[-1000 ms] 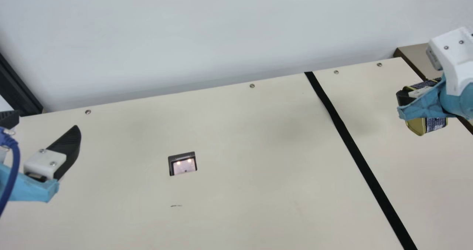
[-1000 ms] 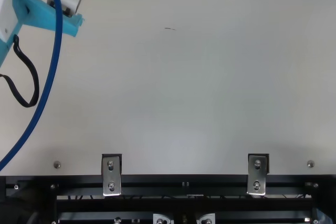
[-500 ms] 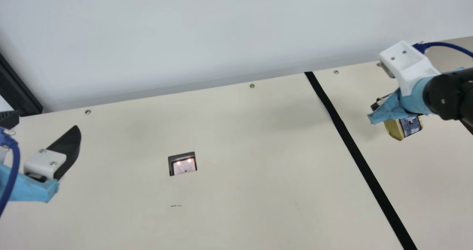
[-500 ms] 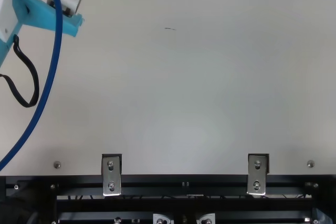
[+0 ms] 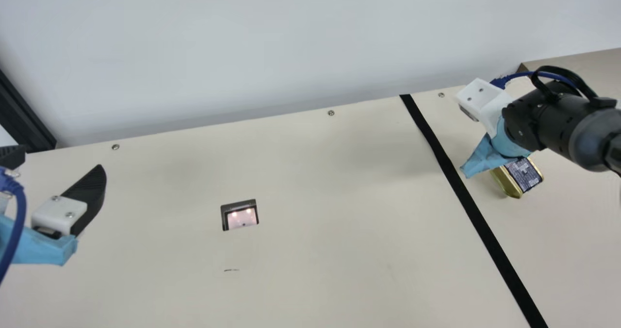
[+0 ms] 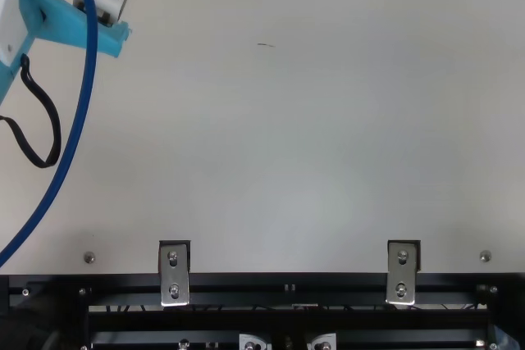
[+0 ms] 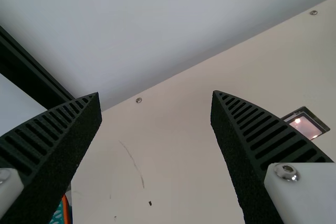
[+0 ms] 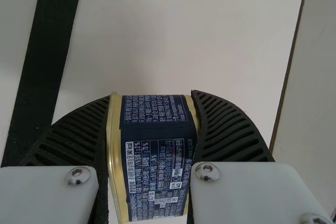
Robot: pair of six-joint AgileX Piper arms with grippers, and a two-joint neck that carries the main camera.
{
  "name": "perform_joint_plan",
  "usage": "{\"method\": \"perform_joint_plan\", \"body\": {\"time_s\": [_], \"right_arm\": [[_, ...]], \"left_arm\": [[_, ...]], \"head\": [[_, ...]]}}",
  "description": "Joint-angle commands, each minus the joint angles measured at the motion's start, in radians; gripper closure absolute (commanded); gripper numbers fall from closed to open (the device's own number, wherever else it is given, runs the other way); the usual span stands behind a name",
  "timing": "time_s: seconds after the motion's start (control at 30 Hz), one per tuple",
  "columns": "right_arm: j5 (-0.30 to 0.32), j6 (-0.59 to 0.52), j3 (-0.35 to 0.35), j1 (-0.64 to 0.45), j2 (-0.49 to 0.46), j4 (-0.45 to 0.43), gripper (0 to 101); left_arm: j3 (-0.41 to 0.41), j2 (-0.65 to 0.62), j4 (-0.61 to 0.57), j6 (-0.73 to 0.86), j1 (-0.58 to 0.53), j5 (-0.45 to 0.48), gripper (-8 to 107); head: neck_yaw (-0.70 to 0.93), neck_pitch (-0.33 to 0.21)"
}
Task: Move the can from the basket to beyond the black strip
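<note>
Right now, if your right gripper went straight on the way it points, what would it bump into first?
Probably the cream table, beside the black strip, with my fingers or the can touching first; the gap is hard to judge.

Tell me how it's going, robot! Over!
Right claw gripping the can. Left claw open, holding nothing. No obstacle seen on the black strip. Over.

The can [image 8: 157,171] is gold with dark blue label, the strip [image 5: 478,216] is black, and the table [image 5: 315,182] is cream.
</note>
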Motion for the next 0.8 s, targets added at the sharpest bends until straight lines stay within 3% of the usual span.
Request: {"method": "perform_joint_plan", "body": {"time_s": [0.0,0.33,0.57,0.77], "right_arm": [[0.027,0.007,-0.007,0.002,0.004,0.004,0],[0.025,0.033,-0.055,-0.002,-0.044,0.038,0],[-0.074,0.064,-0.053,-0.014,-0.128,0.140,0],[-0.200,0.070,0.007,-0.004,-0.209,0.280,0]], "left_arm": [[0.000,0.000,0.000,0.000,0.000,0.000,9],[0.000,0.000,0.000,0.000,0.000,0.000,9],[0.000,0.000,0.000,0.000,0.000,0.000,9],[0.000,0.000,0.000,0.000,0.000,0.000,9]], "head": [[-0.014,-0.017],[-0.014,-0.017],[-0.014,-0.017],[-0.011,-0.017]]}}
